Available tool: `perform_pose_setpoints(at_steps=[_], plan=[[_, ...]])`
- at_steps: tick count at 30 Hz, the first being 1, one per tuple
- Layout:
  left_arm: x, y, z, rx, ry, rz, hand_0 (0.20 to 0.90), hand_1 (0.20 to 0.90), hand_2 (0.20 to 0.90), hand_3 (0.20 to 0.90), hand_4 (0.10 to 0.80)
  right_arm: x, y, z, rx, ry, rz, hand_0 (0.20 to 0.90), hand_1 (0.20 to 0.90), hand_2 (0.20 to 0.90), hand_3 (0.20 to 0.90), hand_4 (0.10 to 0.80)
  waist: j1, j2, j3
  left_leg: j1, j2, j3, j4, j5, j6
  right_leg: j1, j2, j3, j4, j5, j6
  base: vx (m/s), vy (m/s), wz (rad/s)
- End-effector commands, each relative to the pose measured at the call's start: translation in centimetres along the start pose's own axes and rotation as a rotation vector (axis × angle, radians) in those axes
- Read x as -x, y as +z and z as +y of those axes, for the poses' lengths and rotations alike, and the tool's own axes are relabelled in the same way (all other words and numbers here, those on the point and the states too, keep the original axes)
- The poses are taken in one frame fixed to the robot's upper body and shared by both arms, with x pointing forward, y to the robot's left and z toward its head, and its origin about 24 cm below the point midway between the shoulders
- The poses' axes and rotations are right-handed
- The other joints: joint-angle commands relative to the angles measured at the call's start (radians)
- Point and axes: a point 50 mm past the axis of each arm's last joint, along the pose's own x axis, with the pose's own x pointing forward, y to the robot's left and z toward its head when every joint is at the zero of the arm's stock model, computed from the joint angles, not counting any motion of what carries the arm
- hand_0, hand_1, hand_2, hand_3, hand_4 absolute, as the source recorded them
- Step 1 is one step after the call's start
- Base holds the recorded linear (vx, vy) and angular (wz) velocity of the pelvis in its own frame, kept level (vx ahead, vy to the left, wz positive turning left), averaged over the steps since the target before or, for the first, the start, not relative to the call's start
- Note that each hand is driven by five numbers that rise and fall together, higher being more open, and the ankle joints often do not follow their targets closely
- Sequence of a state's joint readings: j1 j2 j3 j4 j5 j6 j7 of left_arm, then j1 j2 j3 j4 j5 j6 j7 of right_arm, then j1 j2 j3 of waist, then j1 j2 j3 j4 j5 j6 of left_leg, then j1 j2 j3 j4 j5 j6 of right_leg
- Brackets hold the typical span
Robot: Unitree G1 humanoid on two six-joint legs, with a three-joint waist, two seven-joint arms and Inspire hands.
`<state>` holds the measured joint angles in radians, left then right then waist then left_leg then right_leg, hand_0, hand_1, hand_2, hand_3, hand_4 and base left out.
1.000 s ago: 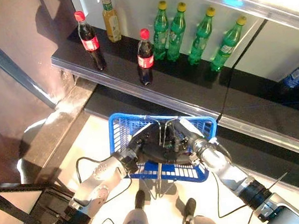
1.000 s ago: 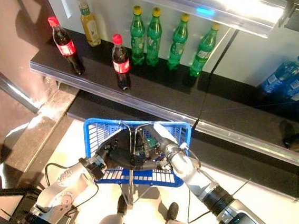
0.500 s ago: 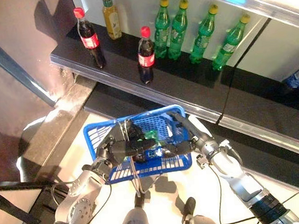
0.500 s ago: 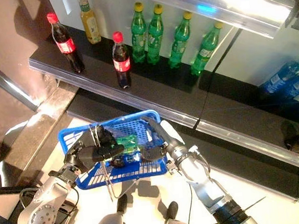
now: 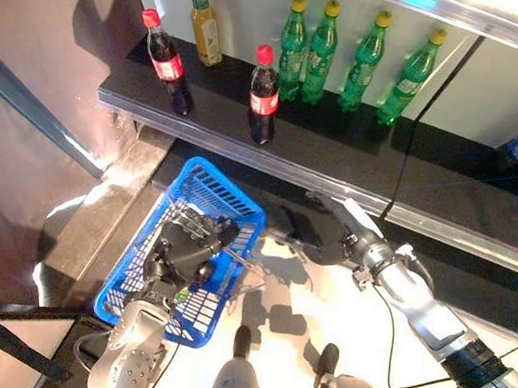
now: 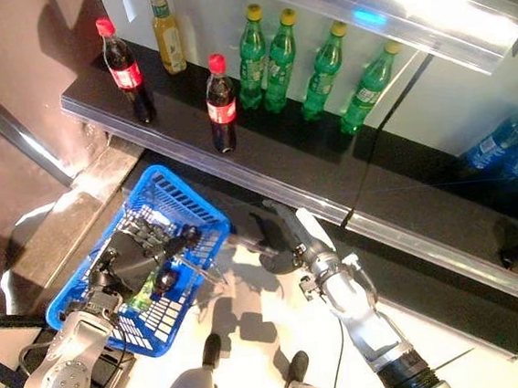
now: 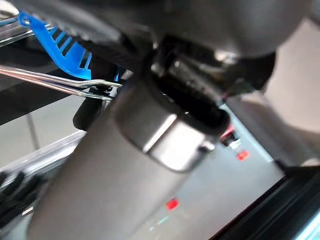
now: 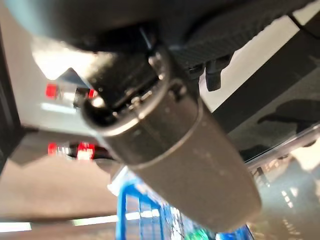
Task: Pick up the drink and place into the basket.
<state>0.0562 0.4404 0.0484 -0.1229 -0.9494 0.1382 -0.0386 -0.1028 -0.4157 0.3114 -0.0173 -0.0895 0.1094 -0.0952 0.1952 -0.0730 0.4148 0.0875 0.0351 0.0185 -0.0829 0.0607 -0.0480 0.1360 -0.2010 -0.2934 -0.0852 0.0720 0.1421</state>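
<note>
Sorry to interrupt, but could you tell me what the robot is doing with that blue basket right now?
The robot's left hand is curled round the wire handle of the blue basket, holding it off to its left. A green drink bottle already lies inside. The right hand hangs empty with relaxed fingers near the shelf, where two cola bottles, a yellow bottle and four green bottles stand.

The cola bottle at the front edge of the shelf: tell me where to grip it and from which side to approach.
Grip the cola bottle around its body, near the red label, coming from the front with the right hand. It stands upright at the shelf edge with open space before it, while the green bottles crowd its far right side. The left hand looks occupied at the blue basket.
</note>
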Motion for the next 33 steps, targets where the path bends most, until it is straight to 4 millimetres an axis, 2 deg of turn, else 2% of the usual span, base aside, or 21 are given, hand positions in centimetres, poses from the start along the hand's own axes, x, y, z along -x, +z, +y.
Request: perform_pose_setpoints(at_steps=[1,6,13,15,23,29,33], plan=[[1.7,11.1,-7.9,-0.029,-0.452,-0.725,0.3,0.3,0.3,0.2,0.1,1.6,-0.1,0.3,-0.066,-0.068,-0.081,0.9,0.9,0.9,0.9,0.8,-0.029,0.02,-0.333,0.037,0.073,0.027,-0.004,-0.067,-0.053,0.021,-0.069,-0.01,0.04,-0.04,0.059,0.0,0.03,-0.01],[1.8,10.9,-5.8,-0.046,-0.322,-0.719,0.3,0.3,0.3,0.2,0.1,2.5,-1.6,-0.4,-0.075,-0.105,-0.025,0.9,0.9,0.9,0.9,0.8,-0.051,0.026,-0.333,0.038,0.074,0.036,-0.004,-0.068,-0.055,0.014,-0.071,0.003,0.04,-0.04,0.06,0.0,0.017,-0.02],[1.6,10.4,-4.1,-0.061,-0.201,-0.691,0.3,0.3,0.3,0.2,0.1,3.3,-3.5,-0.4,-0.113,-0.122,0.049,0.9,0.9,0.9,0.9,0.8,-0.067,0.032,-0.335,0.042,0.074,0.042,-0.004,-0.068,-0.057,0.012,-0.073,0.011,0.04,-0.038,0.06,0.006,0.009,-0.09],[1.4,9.5,-2.3,-0.052,-0.107,-0.654,0.3,0.3,0.3,0.2,0.1,4.0,-4.9,-0.6,-0.134,-0.155,0.105,0.9,0.9,0.9,0.9,0.8,-0.082,0.037,-0.338,0.044,0.075,0.049,-0.004,-0.069,-0.058,0.01,-0.074,0.02,0.04,-0.038,0.06,0.007,0.033,-0.02],[1.3,7.1,1.0,-0.054,0.052,-0.554,0.3,0.3,0.3,0.2,0.1,5.9,-8.0,-0.8,-0.205,-0.213,0.214,0.9,0.9,0.9,0.9,0.8,-0.107,0.046,-0.34,0.051,0.074,0.059,-0.004,-0.073,-0.059,0.009,-0.074,0.036,0.037,-0.035,0.061,0.0,0.015,-0.02],[1.7,3.3,4.9,-0.024,0.215,-0.399,0.3,0.3,0.3,0.2,0.1,7.8,-11.0,-0.6,-0.36,-0.27,0.332,0.9,0.9,0.9,0.9,0.8,-0.137,0.052,-0.344,0.056,0.067,0.074,-0.004,-0.079,-0.052,0.002,-0.069,0.065,0.035,-0.032,0.059,-0.003,0.022,-0.11],[2.0,2.3,6.2,-0.008,0.275,-0.36,0.3,0.3,0.3,0.2,0.1,8.3,-11.8,-0.4,-0.421,-0.285,0.365,0.9,0.9,0.9,0.9,0.8,-0.146,0.053,-0.347,0.058,0.065,0.081,-0.004,-0.081,-0.049,-0.001,-0.068,0.072,0.035,-0.03,0.058,-0.001,0.017,-0.05]])
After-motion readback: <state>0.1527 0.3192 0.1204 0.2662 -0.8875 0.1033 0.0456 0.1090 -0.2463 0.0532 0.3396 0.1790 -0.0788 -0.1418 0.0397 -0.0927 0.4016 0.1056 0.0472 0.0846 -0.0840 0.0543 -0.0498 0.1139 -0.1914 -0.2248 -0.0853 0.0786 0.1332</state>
